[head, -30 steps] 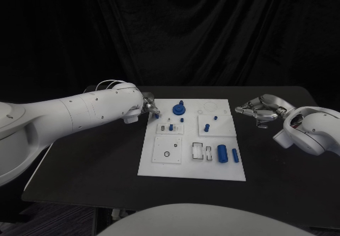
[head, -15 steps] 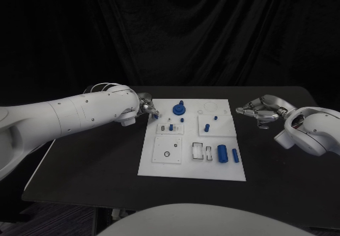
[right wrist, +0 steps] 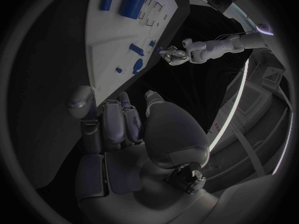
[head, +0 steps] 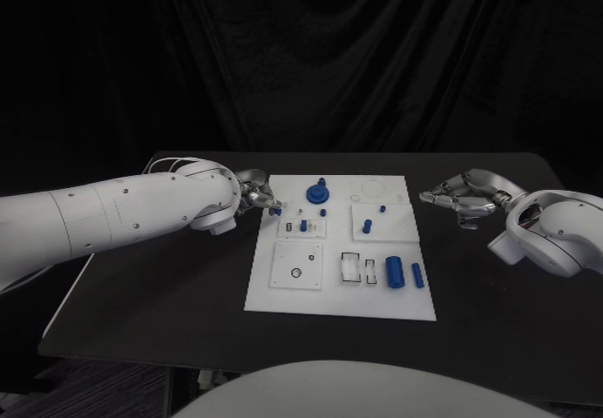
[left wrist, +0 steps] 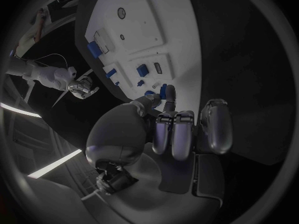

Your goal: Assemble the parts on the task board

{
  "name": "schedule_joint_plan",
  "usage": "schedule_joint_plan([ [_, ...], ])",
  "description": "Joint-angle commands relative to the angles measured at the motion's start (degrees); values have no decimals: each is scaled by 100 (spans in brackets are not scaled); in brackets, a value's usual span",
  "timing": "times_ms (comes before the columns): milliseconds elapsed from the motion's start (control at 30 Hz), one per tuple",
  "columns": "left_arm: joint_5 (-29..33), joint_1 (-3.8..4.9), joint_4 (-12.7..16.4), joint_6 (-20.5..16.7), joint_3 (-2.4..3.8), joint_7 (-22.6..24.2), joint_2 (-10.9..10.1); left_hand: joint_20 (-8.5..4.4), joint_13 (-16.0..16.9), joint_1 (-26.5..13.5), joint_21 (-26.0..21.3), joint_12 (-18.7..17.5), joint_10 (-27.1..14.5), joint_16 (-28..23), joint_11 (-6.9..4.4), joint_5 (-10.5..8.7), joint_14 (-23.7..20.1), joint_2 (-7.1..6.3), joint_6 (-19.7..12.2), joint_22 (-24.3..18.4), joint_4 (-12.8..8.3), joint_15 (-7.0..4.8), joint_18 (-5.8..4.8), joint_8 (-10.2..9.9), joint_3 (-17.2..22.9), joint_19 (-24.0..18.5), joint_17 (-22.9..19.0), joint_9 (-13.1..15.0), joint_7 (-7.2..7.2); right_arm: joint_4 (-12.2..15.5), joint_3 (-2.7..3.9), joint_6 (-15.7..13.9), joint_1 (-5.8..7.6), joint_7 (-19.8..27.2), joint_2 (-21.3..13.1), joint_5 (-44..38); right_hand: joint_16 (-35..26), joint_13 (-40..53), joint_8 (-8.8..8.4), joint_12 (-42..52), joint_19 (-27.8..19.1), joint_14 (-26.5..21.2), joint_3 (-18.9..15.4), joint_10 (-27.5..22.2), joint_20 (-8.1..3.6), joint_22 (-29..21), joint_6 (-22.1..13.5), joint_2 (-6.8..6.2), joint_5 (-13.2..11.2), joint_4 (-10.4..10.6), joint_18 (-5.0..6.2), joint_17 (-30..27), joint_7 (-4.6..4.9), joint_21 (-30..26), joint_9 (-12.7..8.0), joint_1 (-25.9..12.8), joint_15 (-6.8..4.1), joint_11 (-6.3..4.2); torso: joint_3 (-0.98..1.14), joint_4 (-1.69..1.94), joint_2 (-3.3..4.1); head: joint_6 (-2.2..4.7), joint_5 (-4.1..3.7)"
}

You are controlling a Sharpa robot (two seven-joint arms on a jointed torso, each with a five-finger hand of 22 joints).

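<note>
The white task board (head: 289, 296) lies mid-table. On it are a blue knob (head: 318, 193), a few short blue pegs (head: 367, 226), a thick blue cylinder (head: 395, 271) and a slim blue pin (head: 417, 275). My left hand (head: 256, 195) hovers at the board's far left corner and pinches a small blue part (left wrist: 163, 90) between thumb and finger; the other fingers are curled. My right hand (head: 458, 196) sits off the board's right edge, fingers curled in with nothing in them (right wrist: 112, 119).
The board (left wrist: 156, 30) has several empty sockets and slots, among them a ring hole (head: 295, 273) and rectangular slots (head: 358, 267). Bare black table surrounds the board on all sides. A black curtain hangs behind the table.
My left arm has lifted a little, and its hand has shifted slightly left at the board's corner, still holding the small blue part. The right hand has not moved.
</note>
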Motion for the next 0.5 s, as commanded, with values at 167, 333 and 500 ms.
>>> schedule_joint_plan([
  [167,43,-21,212,-113,5,-6,-75,-9,1508,-101,-8,20,596,15,9,-69,595,11,6,212,-254,-14,93,-6,322,-3,1509,-5,-10,13,3,44,-20,-90,-3,-36,-29,69,6,-26,-26,-15,-36,-44,2,121,52,10,28,0,78,-6,7,-18,-7,31,24,10,2,8,-4,1,2],
  [333,43,-71,256,-70,5,-33,-90,-9,1508,-112,-17,20,596,15,9,-85,595,16,3,204,-245,-14,96,-9,326,-9,1509,-7,-9,3,3,41,-21,-89,3,-36,-29,69,6,-26,-26,-15,-36,-44,2,121,52,10,28,0,78,-6,7,-18,-7,31,24,10,2,2,-3,1,15],
  [500,43,-155,251,-74,4,-27,-66,-9,1508,-126,-33,20,596,15,11,-102,595,28,-3,189,-230,-13,101,-15,332,-20,1509,-11,-7,0,3,31,-29,-74,4,-36,-35,62,7,-31,-28,-17,-41,-51,2,118,55,9,29,-1,79,-10,7,-26,-7,34,24,10,2,-6,-8,1,29],
])
